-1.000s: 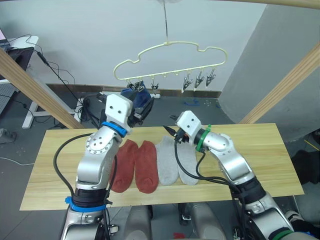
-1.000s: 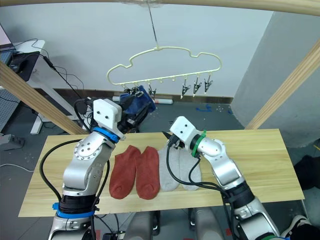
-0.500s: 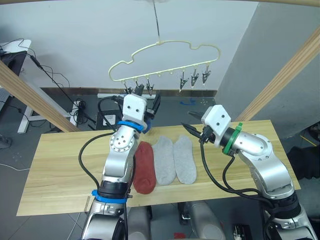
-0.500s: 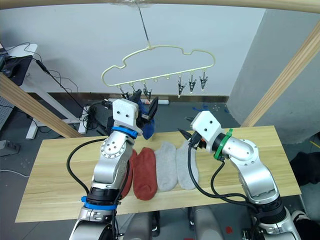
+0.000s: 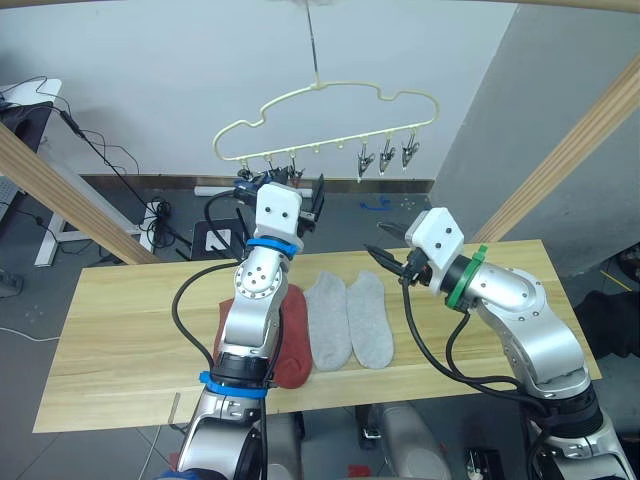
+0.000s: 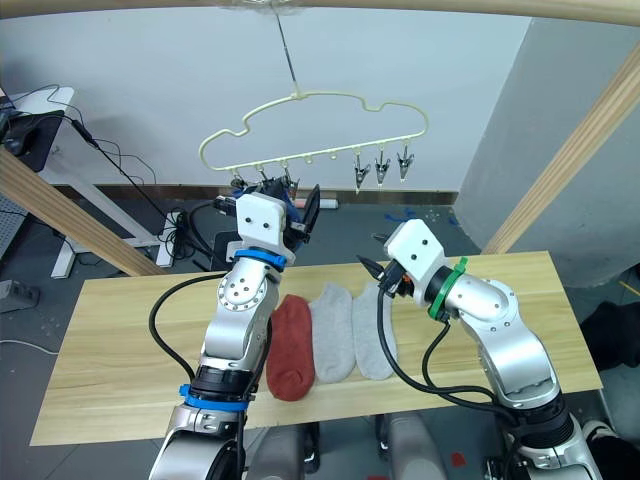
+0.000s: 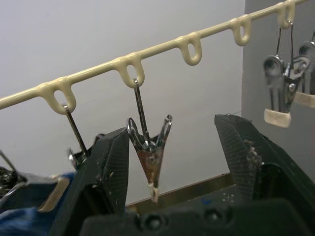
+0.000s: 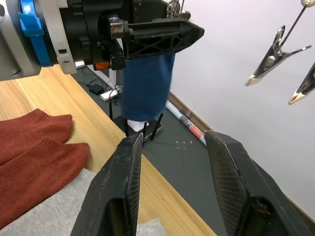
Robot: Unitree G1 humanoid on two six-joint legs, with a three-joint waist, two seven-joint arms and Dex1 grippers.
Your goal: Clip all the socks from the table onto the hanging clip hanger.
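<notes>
- Left gripper (image 7: 167,162) is raised to the clip hanger (image 5: 330,95), fingers spread wide with nothing between the pads; 1 metal clip (image 7: 150,152) hangs straight in the gap, closer to 1 finger than the other.
- Just beside that finger a blue sock (image 8: 146,86) hangs from the neighbouring clips, its body dropping below the gripper; in the left wrist view it is a blue scrap at the frame corner.
- Right gripper (image 8: 172,162) hovers high over the table (image 5: 120,330), near the left one, fingers open and empty, pointing toward the blue sock.
- Below and between the arms 2 grey socks (image 5: 350,318) lie flat side by side, touching; rust-red socks (image 8: 39,142) lie next to them, under the left forearm.
- Handling guess: the socks look soft, light and floppy, so they will sag and fold when lifted. Best grip is probably a pinch at the cuff edge, leaving a free hem to feed into a clip.
- The clips look small and springy, and they swing on the thin wire, so the hanger will likely sway if pushed.
- Hard to tell: whether 1 or 2 blue socks hang there, since the left gripper body covers them in the head views.
- The left arm covers 1 rust-red sock almost fully in the head views.
- How firmly the clip bites the blue sock cannot be seen.
</notes>
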